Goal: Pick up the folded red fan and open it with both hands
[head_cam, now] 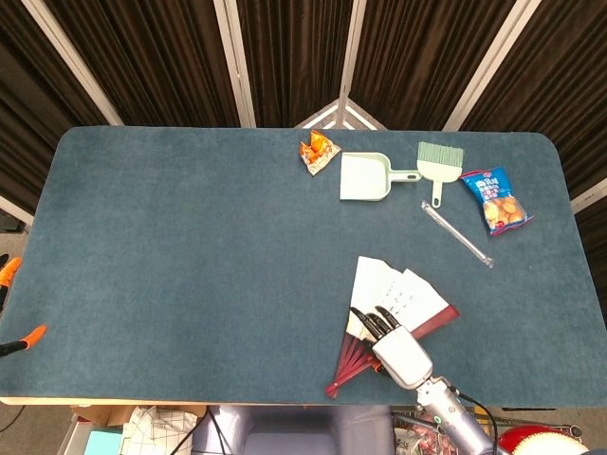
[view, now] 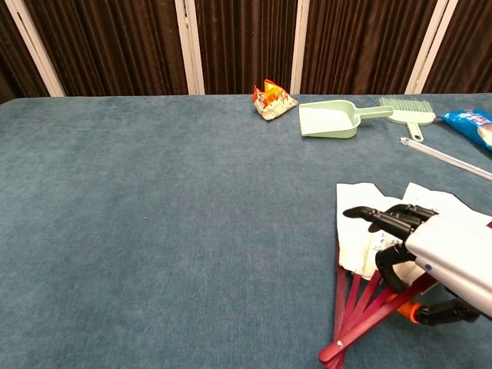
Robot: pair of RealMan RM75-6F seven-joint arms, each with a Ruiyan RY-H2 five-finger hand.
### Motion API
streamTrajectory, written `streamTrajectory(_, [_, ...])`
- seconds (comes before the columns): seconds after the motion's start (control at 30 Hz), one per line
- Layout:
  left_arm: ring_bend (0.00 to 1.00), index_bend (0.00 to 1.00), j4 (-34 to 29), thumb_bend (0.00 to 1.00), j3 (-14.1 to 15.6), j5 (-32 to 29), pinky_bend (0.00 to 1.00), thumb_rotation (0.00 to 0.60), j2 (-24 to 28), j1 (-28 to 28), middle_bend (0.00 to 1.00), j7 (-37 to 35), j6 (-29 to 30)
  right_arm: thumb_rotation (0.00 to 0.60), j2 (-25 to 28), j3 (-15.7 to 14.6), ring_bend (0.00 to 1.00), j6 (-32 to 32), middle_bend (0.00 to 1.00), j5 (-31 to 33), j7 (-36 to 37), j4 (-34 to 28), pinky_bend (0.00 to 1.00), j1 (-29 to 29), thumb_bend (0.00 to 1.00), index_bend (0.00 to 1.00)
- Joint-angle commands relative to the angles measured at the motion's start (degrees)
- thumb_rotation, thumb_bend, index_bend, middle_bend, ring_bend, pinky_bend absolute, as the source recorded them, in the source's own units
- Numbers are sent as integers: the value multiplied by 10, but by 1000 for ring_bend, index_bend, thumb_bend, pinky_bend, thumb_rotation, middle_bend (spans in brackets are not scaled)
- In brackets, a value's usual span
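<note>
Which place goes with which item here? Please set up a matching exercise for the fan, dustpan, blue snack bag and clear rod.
Things:
1. fan
2. dustpan
3. blue snack bag
4. clear rod

Places:
A. farthest right on the table, near its right edge
B. lying diagonally between the brush and the fan
C. partly spread at the near edge, under the right hand
D. between the orange snack packet and the brush

Pairs: 1-C, 2-D, 3-A, 4-B
</note>
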Motion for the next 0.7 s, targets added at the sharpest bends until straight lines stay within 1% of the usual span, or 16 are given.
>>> streamTrajectory(0.03, [0, 0, 0, 208, 1, 1, 151, 600, 0, 0, 0, 0, 0, 600, 87, 10, 240, -60, 119, 13, -21, -140, 174, 39, 427, 735])
streamTrajectory(0.13, [0, 0, 0, 208, 1, 2, 151, 600, 0, -1, 0, 1, -2, 600, 155, 33, 240, -114, 119, 44, -37, -266, 174, 71, 472, 735])
streamTrajectory(0.2, [0, 0, -1, 208, 2, 3, 151, 600, 0, -1, 0, 1, -2, 600, 188, 51, 240, -141, 119, 68, -43, -325, 174, 87, 488, 735])
streamTrajectory(0.23, [0, 0, -1, 208, 2, 4, 151, 600, 0, -1, 0, 0, -2, 600, 209, 64, 240, -160, 119, 87, -49, -362, 174, 98, 491, 735])
streamTrajectory(0.3, [0, 0, 0, 208, 2, 5, 151, 600, 0, -1, 0, -1, -1, 600, 241, 87, 240, -191, 119, 122, -60, -416, 174, 117, 503, 735])
streamTrajectory(0.4, [0, 0, 1, 208, 2, 5, 151, 600, 1, -1, 0, -3, -1, 600, 275, 119, 240, -230, 119, 175, -74, -466, 174, 142, 511, 736])
streamTrajectory(0.47, [0, 0, 2, 208, 2, 5, 151, 600, 1, -1, 0, -5, -1, 600, 292, 139, 240, -250, 119, 210, -81, -490, 174, 158, 513, 735])
streamTrajectory(0.6, [0, 0, 4, 208, 1, 6, 150, 600, 1, -2, 0, -9, -1, 600, 310, 176, 240, -276, 119, 273, -90, -518, 174, 187, 535, 735])
streamTrajectory(0.7, [0, 0, 8, 208, 1, 12, 151, 600, -1, -3, 0, -14, 2, 600, 320, 206, 240, -295, 119, 332, -96, -531, 174, 214, 544, 735])
